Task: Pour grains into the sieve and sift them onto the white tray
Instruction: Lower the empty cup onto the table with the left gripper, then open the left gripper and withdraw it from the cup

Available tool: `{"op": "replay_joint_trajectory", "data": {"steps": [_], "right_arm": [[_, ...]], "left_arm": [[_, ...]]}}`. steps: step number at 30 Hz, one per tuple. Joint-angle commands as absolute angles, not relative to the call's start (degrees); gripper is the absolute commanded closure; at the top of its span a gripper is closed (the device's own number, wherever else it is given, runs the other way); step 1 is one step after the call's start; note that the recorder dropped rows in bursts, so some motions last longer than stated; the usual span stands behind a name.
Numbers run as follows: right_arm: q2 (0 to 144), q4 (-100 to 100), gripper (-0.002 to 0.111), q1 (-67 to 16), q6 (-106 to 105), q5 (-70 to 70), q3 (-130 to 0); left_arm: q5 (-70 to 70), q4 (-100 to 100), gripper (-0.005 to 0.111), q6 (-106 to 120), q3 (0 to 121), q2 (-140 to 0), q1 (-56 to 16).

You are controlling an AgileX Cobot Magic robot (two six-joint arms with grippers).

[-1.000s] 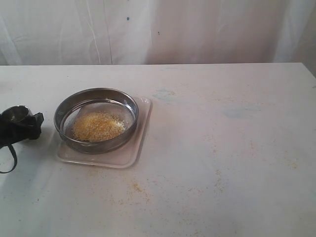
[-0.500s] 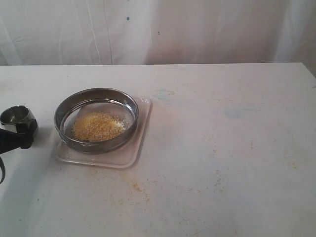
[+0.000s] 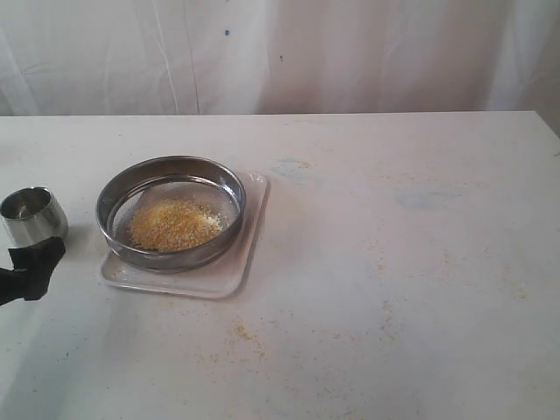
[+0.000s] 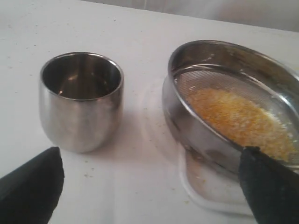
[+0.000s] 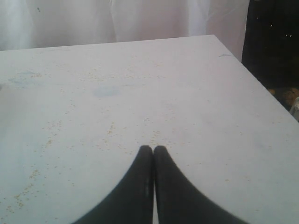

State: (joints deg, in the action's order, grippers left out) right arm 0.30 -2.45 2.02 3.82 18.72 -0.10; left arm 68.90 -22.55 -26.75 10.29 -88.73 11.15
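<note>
Both jaws of the black left gripper [image 4: 150, 183] stand wide, empty, just short of the small rounded steel cup [image 4: 80, 100] (right gripper [image 5: 153, 148]: pressed shut on nothing). Beyond, the wide steel-rimmed mesh sieve [image 3: 177, 259], yellow-beige grains [image 3: 173, 225] heaped inside, sits on the flat white rectangular tray [image 3: 224, 280].

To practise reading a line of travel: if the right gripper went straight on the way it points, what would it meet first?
The way looks free: ahead of the right gripper lies only table, then the white curtain. Depth is unclear, so it might graze the table first.
</note>
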Motion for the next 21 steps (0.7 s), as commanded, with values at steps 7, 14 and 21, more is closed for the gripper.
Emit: {"op": "replay_joint_trajectory", "data": {"steps": [7,14,21], "right_arm": [[0.0,-2.8,0.108,2.2,3.7,18.0,0.0],[0.0,-2.8,0.108,2.2,3.7,18.0,0.0],[0.0,-2.8,0.108,2.2,3.7,18.0,0.0]], "left_arm": [[70.0,-35.7,0.080,-38.7,9.1,-78.5,11.3],[70.0,-45.8,0.107,-49.1,9.5,-69.3,11.3],[70.0,-54.3,0.107,-66.1,9.5,-54.2,11.3]]}}
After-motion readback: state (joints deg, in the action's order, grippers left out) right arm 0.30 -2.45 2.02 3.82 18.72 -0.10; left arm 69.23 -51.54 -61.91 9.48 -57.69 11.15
